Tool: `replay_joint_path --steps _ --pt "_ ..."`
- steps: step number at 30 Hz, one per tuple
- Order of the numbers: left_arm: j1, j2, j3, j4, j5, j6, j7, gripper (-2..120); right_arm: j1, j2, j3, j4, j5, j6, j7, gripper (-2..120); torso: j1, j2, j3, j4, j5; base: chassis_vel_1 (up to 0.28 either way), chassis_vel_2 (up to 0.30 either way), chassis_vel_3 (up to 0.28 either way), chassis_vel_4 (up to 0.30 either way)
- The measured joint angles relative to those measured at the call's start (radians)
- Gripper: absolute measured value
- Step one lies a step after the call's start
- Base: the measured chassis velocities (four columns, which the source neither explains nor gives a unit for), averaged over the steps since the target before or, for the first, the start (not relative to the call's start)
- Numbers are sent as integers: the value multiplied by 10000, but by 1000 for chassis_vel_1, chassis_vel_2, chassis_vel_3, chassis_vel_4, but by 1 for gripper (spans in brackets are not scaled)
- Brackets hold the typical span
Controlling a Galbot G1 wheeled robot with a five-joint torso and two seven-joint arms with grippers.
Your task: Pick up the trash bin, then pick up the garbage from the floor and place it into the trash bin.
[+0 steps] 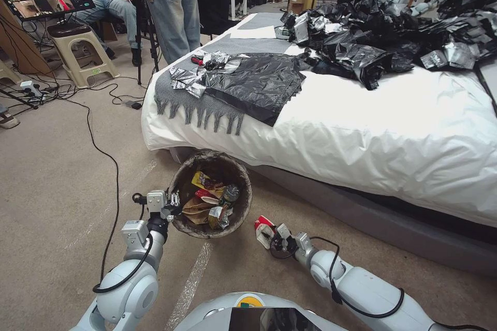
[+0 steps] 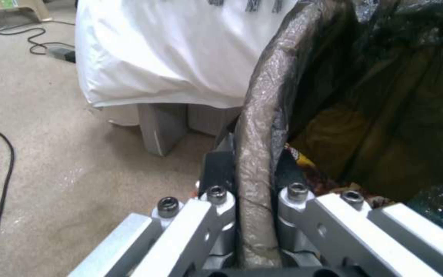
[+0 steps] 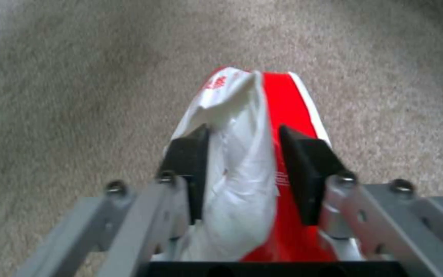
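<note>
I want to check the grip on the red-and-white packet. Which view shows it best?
The right wrist view: the red-and-white packet sits crumpled between the right gripper's black pads, on the carpet. The head view shows the packet small, right of the trash bin, partly behind the gripper. The left wrist view shows the left gripper clamping the bin's rim.

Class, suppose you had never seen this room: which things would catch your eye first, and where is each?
First, the trash bin on the carpet beside the bed, part full of wrappers, its rim clamped by the left hand. Next, the red-and-white snack packet on the floor right of the bin, the right hand's fingers closing on it. Crumpled black plastic bags heap across the bed.
</note>
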Motion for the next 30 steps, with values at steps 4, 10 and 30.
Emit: replay_joint_path --steps 4,10,30 --pt "-37 25 1 -6 -36 10 -25 4 1 -22 34 234 110 -117 115 18 0 0 0 0 0 0 0 0 0" --pt "-14 76 -1 -27 -61 12 -32 4 -44 -9 117 408 192 -173 266 0 0 0 0 1 0 0 0 0 0" --pt "-126 199 33 184 -159 24 -71 4 -1110 -1302 2878 4615 913 -191 1396 0 0 0 0 1 0 0 0 0 0"
